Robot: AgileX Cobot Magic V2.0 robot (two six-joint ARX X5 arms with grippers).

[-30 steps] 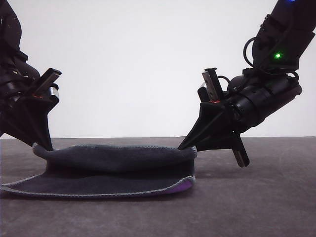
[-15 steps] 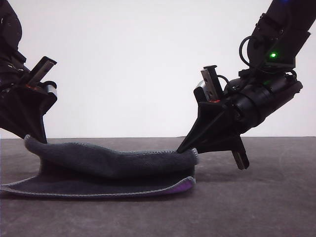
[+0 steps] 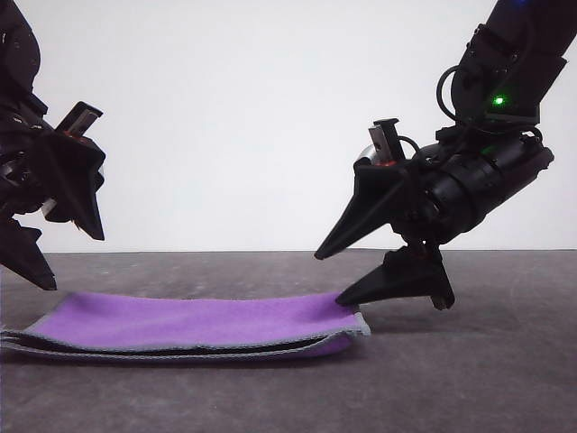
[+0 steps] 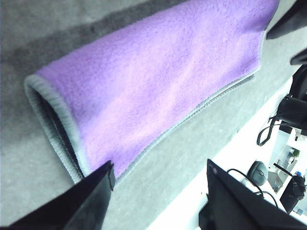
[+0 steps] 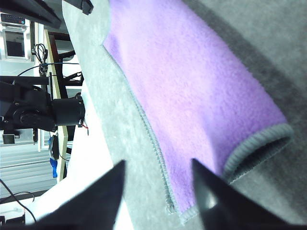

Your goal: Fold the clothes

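Cloth [image 3: 189, 325] lies folded once, purple up. Left gripper [image 3: 54, 239] and right gripper [image 3: 338, 275] spread wide, empty. Edge alignment unclear; possibly another fold left.

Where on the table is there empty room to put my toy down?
Bare table lies to the right of the folded purple cloth, below and beyond the right hand, and in a strip along the cloth's near edge. The left side is crowded: the cloth covers it, with the open left hand just above one end and the open right hand at the other.
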